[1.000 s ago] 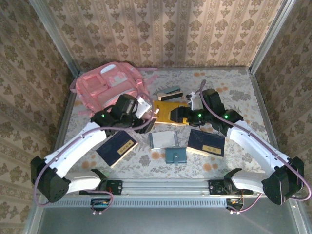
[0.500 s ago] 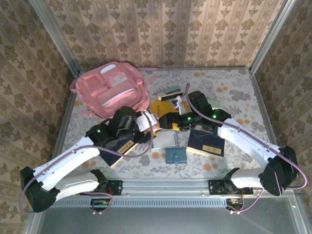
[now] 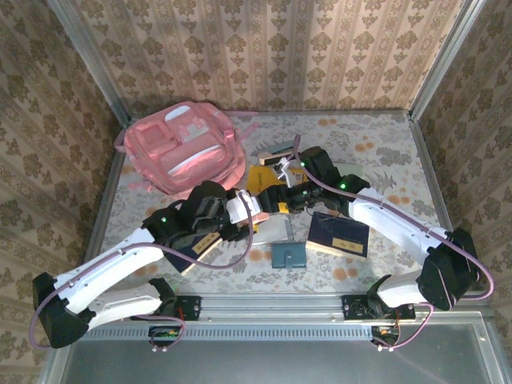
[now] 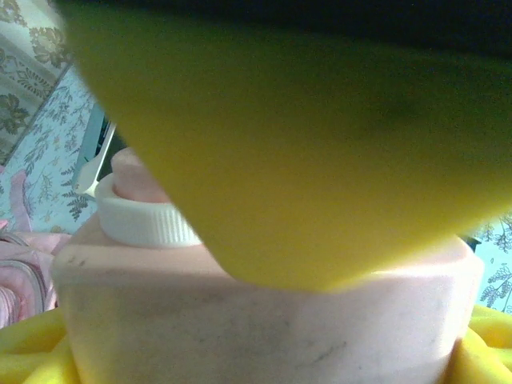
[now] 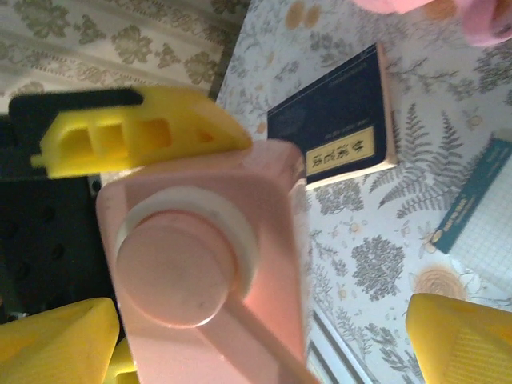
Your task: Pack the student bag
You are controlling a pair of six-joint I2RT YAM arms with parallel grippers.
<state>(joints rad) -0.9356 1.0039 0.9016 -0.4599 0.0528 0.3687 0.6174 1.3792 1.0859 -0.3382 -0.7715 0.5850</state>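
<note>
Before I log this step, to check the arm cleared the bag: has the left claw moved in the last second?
Yes. The left claw, gripping a pink bottle, has drawn back from the backpack toward the near edge of the table.

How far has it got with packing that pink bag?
Early days. Nothing is visibly packed: the student bag lies at the table's far left. In hand: the left gripper clamps a pink bottle, with the right gripper open beside it. Still out: a navy book and a teal notebook.
</note>
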